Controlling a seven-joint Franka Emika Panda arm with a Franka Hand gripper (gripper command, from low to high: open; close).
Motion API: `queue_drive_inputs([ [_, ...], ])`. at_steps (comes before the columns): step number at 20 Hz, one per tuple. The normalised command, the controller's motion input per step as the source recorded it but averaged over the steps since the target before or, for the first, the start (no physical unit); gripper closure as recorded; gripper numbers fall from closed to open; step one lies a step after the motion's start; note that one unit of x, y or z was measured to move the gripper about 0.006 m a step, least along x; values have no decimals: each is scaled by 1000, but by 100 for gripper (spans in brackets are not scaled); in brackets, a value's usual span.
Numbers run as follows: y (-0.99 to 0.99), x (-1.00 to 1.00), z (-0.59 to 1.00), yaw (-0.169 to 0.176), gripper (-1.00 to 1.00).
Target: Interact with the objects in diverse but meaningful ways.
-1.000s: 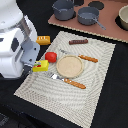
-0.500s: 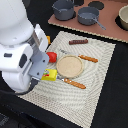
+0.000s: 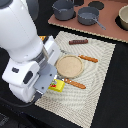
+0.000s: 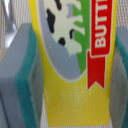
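Lower now than a moment ago, the arm has dropped over the placemat's (image 3: 95, 75) near corner. Its gripper (image 4: 70, 70) straddles the yellow labelled bar (image 4: 75, 75), a padded finger (image 4: 25, 75) at 9 o'clock, its partner at 3; whether they pinch it, I cannot tell. The bar's long axis runs 12 to 6 between them.

The yellow labelled bar (image 4: 75, 70) fills the claw (image 4: 70, 75), its pads (image 4: 27, 75) flanking both sides.
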Motion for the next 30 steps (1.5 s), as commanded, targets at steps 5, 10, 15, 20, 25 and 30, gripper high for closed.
queue_drive_inputs([
  [5,0,461,-186,-20,100],
  [10,-79,456,-81,-6,-100],
  [15,5,563,556,0,-100],
  [20,230,136,880,0,-100],
  [25,461,-506,601,3,-100],
  [30,573,-733,402,22,-100],
])
